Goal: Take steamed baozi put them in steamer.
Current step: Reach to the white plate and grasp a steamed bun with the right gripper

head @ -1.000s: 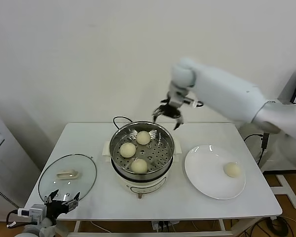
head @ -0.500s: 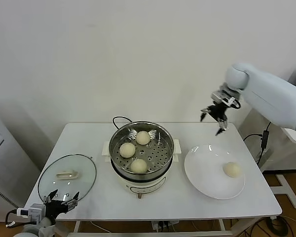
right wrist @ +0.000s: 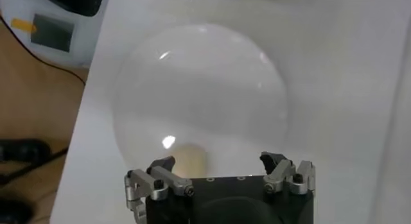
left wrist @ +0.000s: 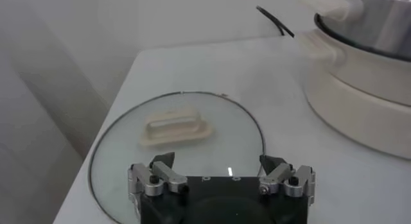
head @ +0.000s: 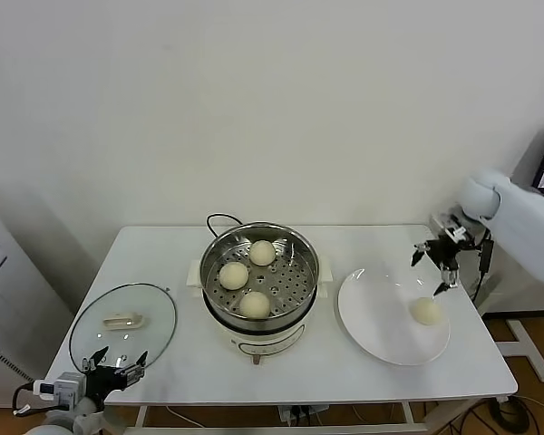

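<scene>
Your right tool (head: 441, 266) spread, above round cream-white dough bun (head: 425, 311), dome up, no long axis, on flat white plate (head: 376, 317). Left tool (head: 111, 371) spread, parked by tabletop (head: 344, 237) edge.

- My steamer (head: 260, 281): shiny steel, perforated tray, cream base, black cord.
- Baozi (head: 426, 311): cream-white, on white plate (head: 372, 317).
- Table (head: 163, 249): white.

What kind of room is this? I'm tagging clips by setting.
Probably a lab or test room staged as a kitchen, not a home: a white table against a bare wall, bearing only an electric steamer, a glass lid and a plate.
</scene>
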Controlling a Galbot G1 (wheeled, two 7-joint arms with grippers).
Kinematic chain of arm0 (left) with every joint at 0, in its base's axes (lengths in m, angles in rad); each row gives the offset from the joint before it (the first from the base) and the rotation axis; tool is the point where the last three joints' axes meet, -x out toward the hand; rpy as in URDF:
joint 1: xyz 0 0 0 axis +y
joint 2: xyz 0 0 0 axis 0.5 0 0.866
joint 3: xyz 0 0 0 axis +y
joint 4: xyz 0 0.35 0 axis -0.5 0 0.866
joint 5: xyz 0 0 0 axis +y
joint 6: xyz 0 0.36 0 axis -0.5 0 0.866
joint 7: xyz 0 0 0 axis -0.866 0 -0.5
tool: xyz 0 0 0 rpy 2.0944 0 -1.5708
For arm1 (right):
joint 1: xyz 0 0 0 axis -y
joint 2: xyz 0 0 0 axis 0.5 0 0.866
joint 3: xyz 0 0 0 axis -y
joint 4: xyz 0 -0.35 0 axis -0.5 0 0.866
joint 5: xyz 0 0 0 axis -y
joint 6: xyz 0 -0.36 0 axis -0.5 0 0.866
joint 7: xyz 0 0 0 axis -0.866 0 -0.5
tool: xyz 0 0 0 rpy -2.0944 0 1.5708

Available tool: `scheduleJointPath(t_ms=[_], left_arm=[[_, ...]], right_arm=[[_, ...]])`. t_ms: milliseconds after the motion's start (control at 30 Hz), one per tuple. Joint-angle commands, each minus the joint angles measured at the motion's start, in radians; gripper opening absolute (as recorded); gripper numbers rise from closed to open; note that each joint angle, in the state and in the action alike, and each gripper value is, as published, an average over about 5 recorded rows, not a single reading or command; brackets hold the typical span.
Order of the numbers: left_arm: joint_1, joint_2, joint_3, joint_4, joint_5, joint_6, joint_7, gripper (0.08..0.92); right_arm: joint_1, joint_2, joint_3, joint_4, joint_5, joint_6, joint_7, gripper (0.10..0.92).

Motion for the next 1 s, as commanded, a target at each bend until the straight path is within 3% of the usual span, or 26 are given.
scheduleJointPath(t_ms=[33, 667, 1000], left_arm=[[-0.001, 0.001, 0.002, 0.002, 0.001, 0.002, 0.0, 0.823], [0.002, 0.001, -0.001, 0.002, 0.002, 0.001, 0.0, 0.823], [0.002, 0.0, 0.0, -0.004, 0.003, 0.004, -0.001, 0.823]], right_arm=[[-0.201, -0.006, 0.194, -0.062, -0.142, 0.015, 0.045, 0.823], [-0.303, 0.091, 0.325, -0.149, -0.288, 0.042, 0.105, 0.807], [-0.31, 0.082, 0.358, -0.146, -0.311, 0.037, 0.103, 0.561]])
